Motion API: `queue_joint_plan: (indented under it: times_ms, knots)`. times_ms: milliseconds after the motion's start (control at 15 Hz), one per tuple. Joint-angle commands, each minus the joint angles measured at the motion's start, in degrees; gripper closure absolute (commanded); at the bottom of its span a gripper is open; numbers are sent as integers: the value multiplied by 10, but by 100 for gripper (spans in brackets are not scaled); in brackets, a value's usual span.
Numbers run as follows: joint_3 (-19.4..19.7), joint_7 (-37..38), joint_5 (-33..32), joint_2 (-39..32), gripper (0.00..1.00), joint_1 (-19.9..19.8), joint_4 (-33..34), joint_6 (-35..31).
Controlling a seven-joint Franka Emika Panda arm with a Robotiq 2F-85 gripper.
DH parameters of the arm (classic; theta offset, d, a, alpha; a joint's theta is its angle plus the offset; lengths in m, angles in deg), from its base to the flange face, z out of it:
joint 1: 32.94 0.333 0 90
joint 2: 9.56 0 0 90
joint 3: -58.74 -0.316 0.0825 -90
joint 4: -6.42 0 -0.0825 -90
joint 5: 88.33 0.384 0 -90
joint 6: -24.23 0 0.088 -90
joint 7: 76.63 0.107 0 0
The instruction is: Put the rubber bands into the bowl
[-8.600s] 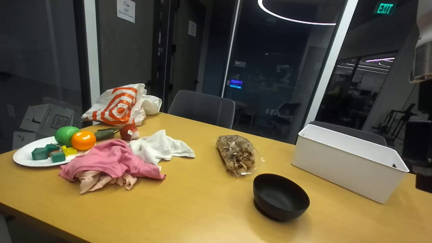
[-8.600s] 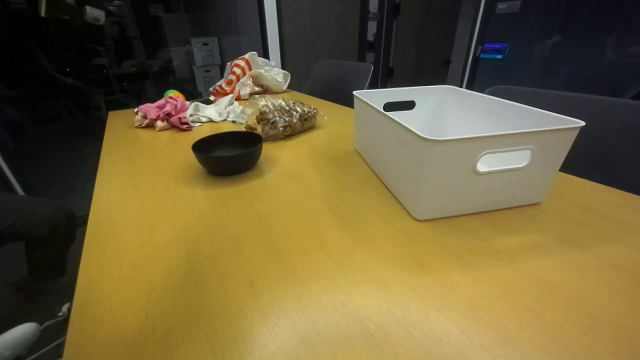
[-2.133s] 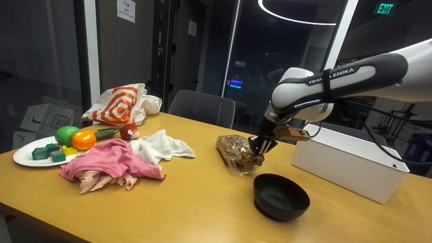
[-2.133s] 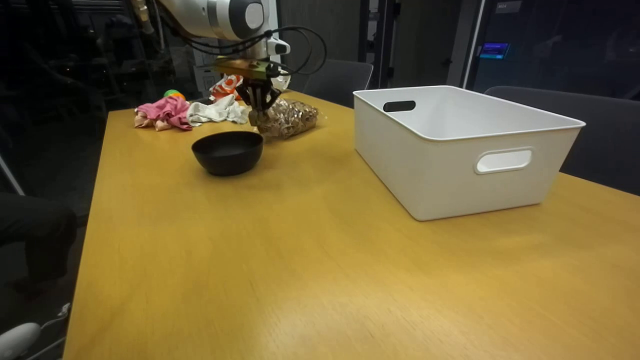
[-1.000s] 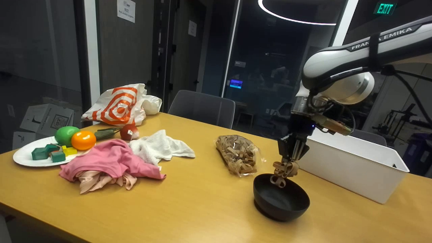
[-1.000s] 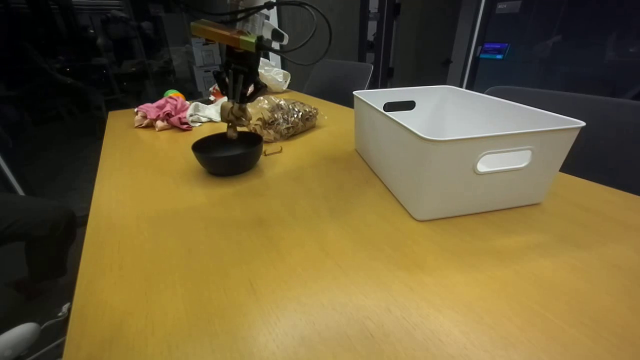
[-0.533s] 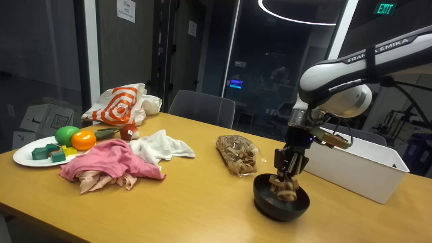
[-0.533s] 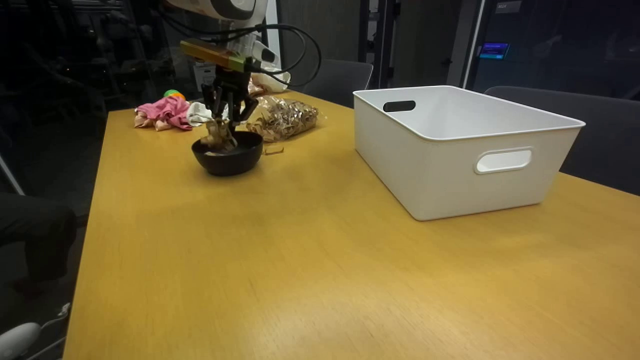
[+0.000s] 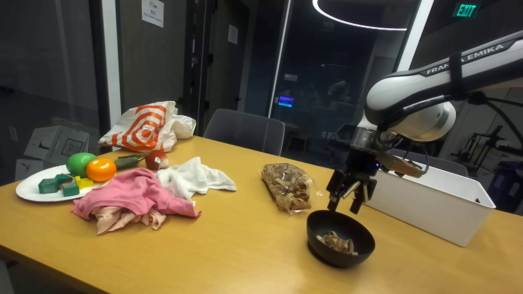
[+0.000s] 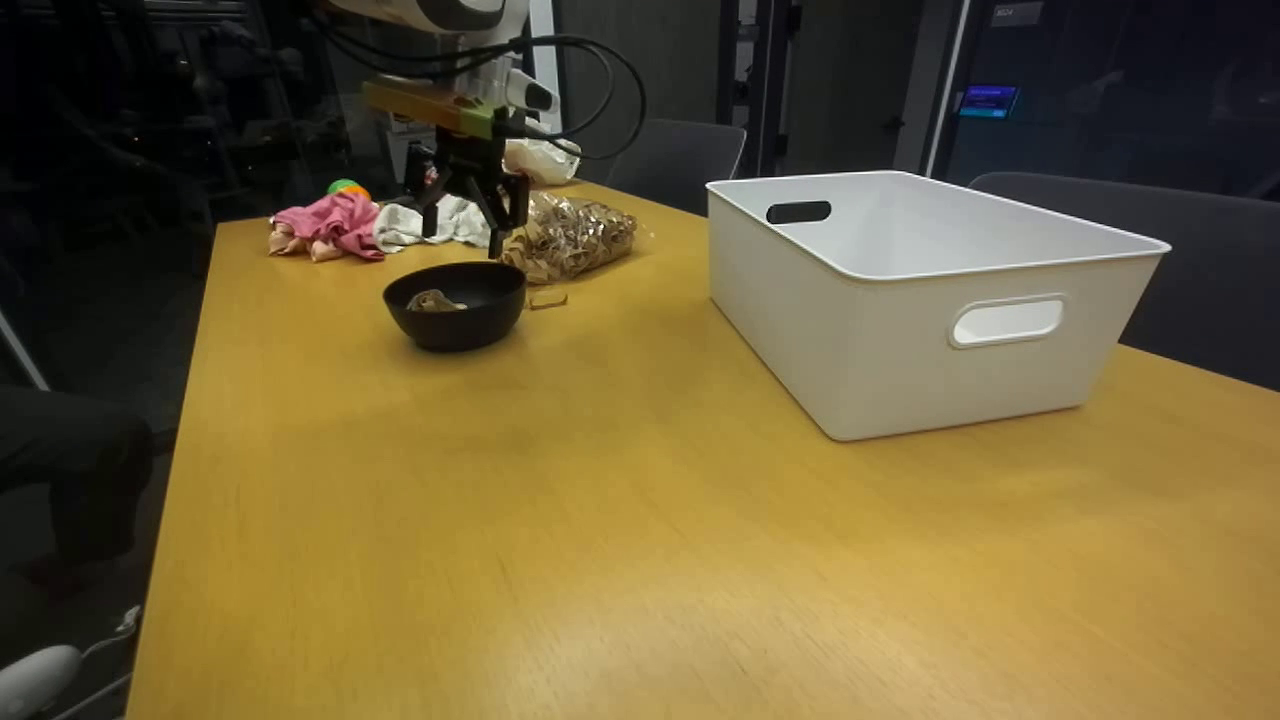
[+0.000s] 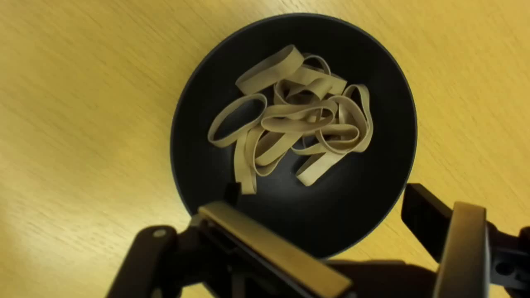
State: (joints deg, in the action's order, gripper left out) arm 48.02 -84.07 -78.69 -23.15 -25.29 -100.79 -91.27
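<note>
Hazard: a descent could be tipping the bowl [image 11: 381,178], as one finger [image 11: 425,221] appears to be standing over its rim. A stray band [image 10: 548,301] is lying just beside the bowl on the table [image 10: 600,500], easily missed. The gripper [image 9: 344,206] is pointing down above the bowl, jaws standing wide apart, gripping nothing. Rubber bands [image 11: 296,118] are resting inside; more are sitting in a clear bag [image 9: 288,188] nearer the table's far edge in an exterior view.
</note>
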Motion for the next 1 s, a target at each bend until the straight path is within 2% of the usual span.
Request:
queue_joint_plan:
  times_ms: [0,200,400,667,933]
  knots:
    - [1,5,-8,6,0,10,2,-65]
    - [-13,-20,47,-27,0,7,24,-124]
    - [-25,-36,75,-65,0,9,42,-185]
    - [-24,-28,37,-113,0,21,61,-255]
    - [-40,-54,52,-149,0,10,74,-301]
